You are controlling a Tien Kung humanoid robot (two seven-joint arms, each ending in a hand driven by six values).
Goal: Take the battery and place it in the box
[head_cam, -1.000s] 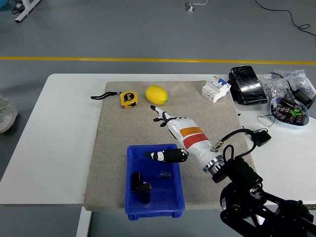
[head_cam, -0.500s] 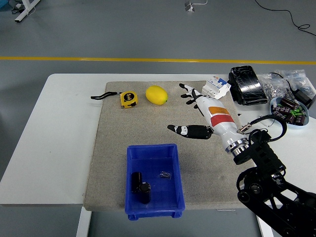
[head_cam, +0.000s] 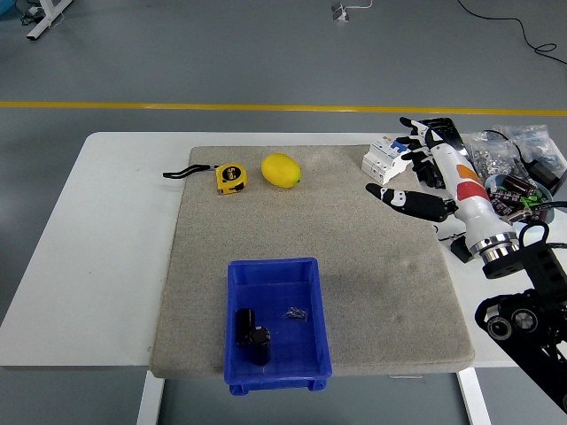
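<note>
- While the battery [head_cam: 252, 336] lies in the blue box [head_cam: 275, 333] at the lower centre of the frame, the right hand [head_cam: 432, 173] sits well apart from it at the upper right, over the right edge of the grey mat [head_cam: 301, 239].
- Two dark cylinders show in the box's lower left part, one upright and one lying, touching each other; a small dark bit [head_cam: 297, 312] lies just to their right on the box floor.
- Print is visible on the yellow tape measure [head_cam: 231, 177] at the upper left of the mat, but it is too small to read; its black strap trails off to the left.
- White with an orange and red band on its back, the right hand is released: fingers spread, thumb stretched out to the left, nothing in its grasp. Its fingertips reach toward the white circuit breaker [head_cam: 386, 159]; whether they touch it cannot be told.
- A lemon [head_cam: 281, 169] rests just right of the tape measure.
- At the far right, a black pack [head_cam: 447, 149], clear bags of small parts [head_cam: 505, 150] and a bowl of dark cylinders [head_cam: 523, 198] crowd the white table [head_cam: 106, 239].
</note>
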